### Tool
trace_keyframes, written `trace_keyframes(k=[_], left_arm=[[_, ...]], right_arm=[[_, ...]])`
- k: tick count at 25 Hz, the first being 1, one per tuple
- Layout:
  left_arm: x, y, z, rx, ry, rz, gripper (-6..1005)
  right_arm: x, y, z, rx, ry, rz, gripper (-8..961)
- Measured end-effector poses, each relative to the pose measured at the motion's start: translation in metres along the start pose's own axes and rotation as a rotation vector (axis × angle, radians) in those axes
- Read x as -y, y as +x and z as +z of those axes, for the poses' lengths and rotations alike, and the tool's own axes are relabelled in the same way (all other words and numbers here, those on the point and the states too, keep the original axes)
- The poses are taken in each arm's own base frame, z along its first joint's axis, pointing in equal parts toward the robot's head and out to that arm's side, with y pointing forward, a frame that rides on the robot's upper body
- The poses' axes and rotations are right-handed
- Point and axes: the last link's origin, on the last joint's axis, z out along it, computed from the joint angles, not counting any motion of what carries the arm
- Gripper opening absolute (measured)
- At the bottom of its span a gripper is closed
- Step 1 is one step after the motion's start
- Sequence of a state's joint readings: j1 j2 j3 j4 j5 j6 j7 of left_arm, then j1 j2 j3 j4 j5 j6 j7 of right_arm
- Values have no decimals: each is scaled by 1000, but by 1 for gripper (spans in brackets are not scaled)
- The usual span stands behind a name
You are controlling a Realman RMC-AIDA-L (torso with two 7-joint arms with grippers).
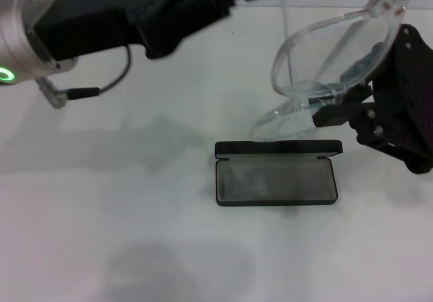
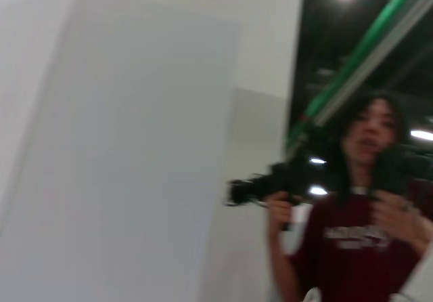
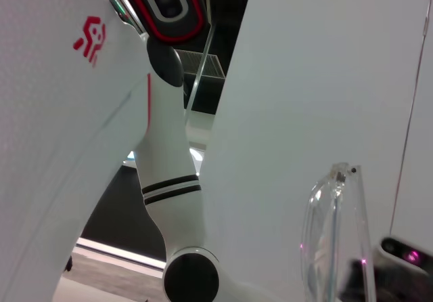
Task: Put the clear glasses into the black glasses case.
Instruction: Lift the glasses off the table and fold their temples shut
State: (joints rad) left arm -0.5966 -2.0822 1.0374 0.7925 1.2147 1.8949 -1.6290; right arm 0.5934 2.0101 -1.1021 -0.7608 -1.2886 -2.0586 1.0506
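Note:
The black glasses case [image 1: 276,200] lies open on the white table, its lid standing at the back and its grey lining bare. High above and behind its right end, my right gripper [image 1: 333,112] is shut on the clear glasses [image 1: 331,51], which hang tilted in the air over the case's far edge. One transparent lens edge of the clear glasses [image 3: 333,241] also shows in the right wrist view. My left arm [image 1: 135,11] is raised across the upper left, well away from the case. The left wrist view points away from the table.
The white table [image 1: 101,214] spreads out around the case, with shadows to its left and front. A person [image 2: 358,221] holding a dark device stands beyond the table in the left wrist view. A white robot body [image 3: 169,180] fills the right wrist view.

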Motion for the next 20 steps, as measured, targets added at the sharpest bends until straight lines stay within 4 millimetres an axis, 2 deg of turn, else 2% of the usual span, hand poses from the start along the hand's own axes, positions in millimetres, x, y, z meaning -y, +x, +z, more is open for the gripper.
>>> trace_keyframes(k=[5,13,20], left_arm=[[6,-2,-12,-12,95,7,34],[7,-5,-4,-1,72,-4,34],[2,-4,-12,-5,66,2,34]], right_arm=[[-3,-1,-1,12,-10,0,51],[-2,-1,2,13,-23,3,51],[-6,-3,-1,29,-25,1,51]])
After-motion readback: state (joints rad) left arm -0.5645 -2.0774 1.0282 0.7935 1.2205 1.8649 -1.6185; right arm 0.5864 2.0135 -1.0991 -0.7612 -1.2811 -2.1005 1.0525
